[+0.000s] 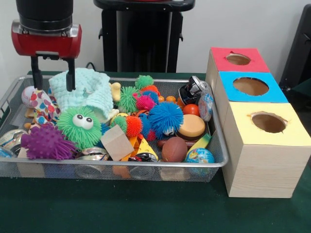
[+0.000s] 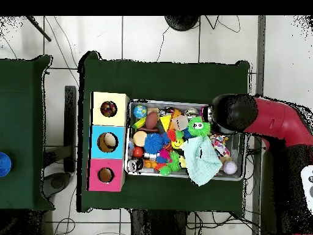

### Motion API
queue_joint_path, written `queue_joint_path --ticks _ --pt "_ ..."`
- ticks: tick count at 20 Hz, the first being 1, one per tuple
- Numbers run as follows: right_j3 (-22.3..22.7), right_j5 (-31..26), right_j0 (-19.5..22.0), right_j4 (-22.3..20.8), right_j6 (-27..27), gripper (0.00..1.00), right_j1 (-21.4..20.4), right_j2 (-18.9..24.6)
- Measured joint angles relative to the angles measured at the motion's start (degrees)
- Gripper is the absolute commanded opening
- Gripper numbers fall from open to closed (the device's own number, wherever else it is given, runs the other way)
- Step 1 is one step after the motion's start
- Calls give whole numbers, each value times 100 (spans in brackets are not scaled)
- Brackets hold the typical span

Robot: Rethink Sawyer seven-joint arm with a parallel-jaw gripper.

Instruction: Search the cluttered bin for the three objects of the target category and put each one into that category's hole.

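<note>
My gripper [image 1: 53,87] hangs open over the far left end of the wire bin [image 1: 146,166], with nothing between its fingers. Its tips are well above a mint green cloth [image 1: 92,90] just behind them. Below lie a green spiky ball with eyes [image 1: 79,125] and a purple spiky ball [image 1: 47,141]. A blue spiky ball [image 1: 165,118], a toy burger [image 1: 191,127], a brown ball [image 1: 174,149] and a globe ball [image 1: 199,156] sit further right. The wooden box has a red hole [image 1: 238,59], a blue hole [image 1: 250,86] and a yellow hole [image 1: 268,122]. From overhead the arm's black wrist [image 2: 233,113] hides the fingers.
A wooden block [image 1: 116,141], a polka-dot toy [image 1: 41,102] and several small spiky balls crowd the bin. The box [image 2: 108,142] stands right against the bin's end [image 2: 127,138]. Green cloth covers the table [image 1: 146,208]. The red arm [image 2: 278,121] reaches in past the bin's other end.
</note>
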State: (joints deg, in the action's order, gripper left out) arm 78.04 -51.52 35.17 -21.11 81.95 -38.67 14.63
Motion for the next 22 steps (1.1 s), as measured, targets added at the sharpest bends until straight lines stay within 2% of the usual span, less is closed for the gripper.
queue_joint_path --ticks 8,22 --pt "-2 133 -4 -205 0 100 304 -6" --pt "-2 498 -2 -241 0 100 840 -26"
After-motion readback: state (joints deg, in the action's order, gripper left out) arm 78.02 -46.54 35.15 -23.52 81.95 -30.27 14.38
